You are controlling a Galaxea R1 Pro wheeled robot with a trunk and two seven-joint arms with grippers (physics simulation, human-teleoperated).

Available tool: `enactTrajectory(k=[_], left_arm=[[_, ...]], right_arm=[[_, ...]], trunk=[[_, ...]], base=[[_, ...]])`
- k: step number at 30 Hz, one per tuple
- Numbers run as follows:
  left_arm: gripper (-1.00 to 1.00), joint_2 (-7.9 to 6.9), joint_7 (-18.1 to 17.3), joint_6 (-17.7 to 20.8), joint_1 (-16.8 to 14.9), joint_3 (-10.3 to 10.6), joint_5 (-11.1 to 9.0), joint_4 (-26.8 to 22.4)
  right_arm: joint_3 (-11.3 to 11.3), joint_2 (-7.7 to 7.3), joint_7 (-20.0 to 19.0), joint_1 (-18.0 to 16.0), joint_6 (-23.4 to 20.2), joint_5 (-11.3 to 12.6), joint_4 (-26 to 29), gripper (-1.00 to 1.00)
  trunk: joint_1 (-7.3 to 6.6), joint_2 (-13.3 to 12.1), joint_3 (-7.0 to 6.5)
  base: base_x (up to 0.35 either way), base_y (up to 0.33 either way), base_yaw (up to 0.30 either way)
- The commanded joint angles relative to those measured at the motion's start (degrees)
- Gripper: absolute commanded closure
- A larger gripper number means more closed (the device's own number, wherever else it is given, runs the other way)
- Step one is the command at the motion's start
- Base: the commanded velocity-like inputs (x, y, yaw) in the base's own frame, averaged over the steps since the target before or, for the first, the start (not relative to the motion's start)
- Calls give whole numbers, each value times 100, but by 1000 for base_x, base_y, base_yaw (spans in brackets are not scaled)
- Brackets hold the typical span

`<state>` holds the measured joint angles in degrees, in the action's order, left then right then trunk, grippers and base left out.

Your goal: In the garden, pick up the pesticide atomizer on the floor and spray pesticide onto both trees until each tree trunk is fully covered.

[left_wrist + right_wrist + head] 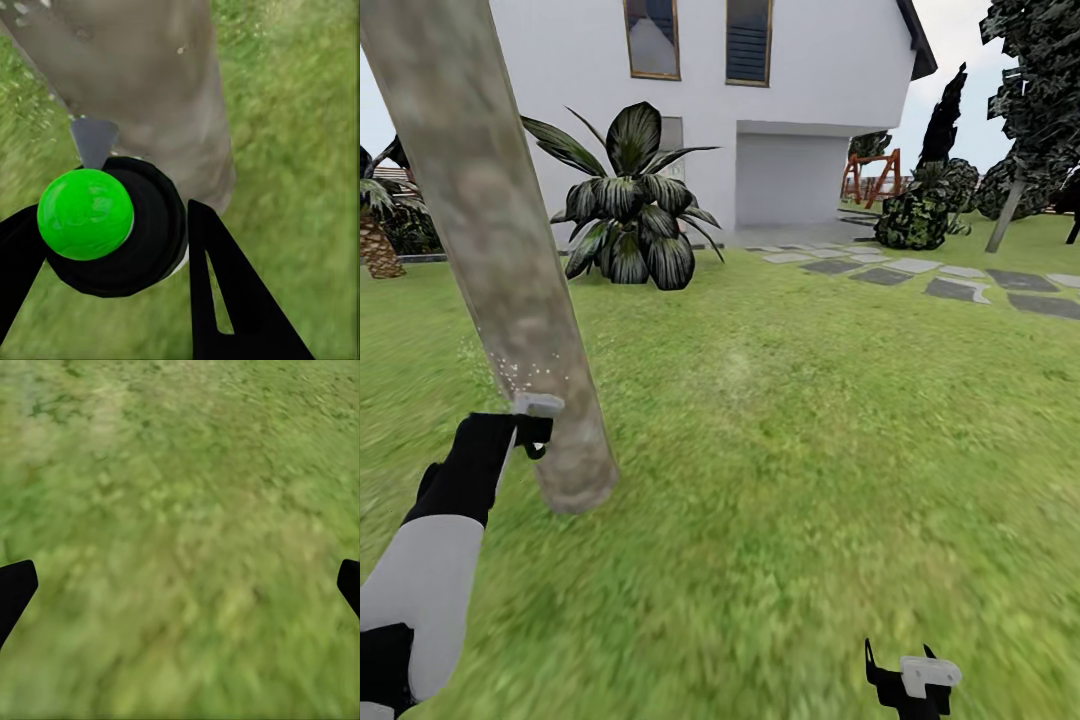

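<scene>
Even, bright daylight throughout; no light source discernible. No cast shadows on the grass (810,450). No glare. Grass texture is smeared and blurred in all three views, worst toward the head view's lower edge. The trunk (500,250) leans, suggesting wide-angle distortion. The house (780,100) renders sharp.

Held upright between the fingers of the left gripper (532,440) at about 8 o'clock in the head view: the pesticide atomizer (537,408), round green cap up, just beside the lower tree trunk (500,250). Seen from above in the left wrist view as a dark round body (124,232) with a bright green dot on top and grey nozzle pointing at the trunk (150,90). Thick, mottled grey-brown, leaning from 11 o'clock down to a flared base at 8 o'clock, speckled with pale droplets near the cap.
</scene>
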<state>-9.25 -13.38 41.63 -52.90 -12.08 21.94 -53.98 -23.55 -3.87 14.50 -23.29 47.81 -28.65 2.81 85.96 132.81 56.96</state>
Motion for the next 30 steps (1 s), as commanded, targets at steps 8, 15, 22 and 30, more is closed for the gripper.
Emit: enactTrajectory(k=[8,15,22,30], left_arm=[[100,-421,-1,168,252,-33,6,100],[100,-255,16,162,453,-19,-2,107],[100,-327,110,141,465,-188,29,604],[100,-306,160,126,471,-234,26,777]], right_arm=[[0,0,0,0,0,-2,0,-100],[0,0,0,0,0,0,0,-100],[0,0,0,2,0,0,0,-100],[0,0,0,0,0,-1,0,-100]], trunk=[[0,0,0],[0,0,0],[0,0,0],[0,0,0]], base=[[0,0,4],[33,-83,216],[214,-195,27],[211,-161,0]])
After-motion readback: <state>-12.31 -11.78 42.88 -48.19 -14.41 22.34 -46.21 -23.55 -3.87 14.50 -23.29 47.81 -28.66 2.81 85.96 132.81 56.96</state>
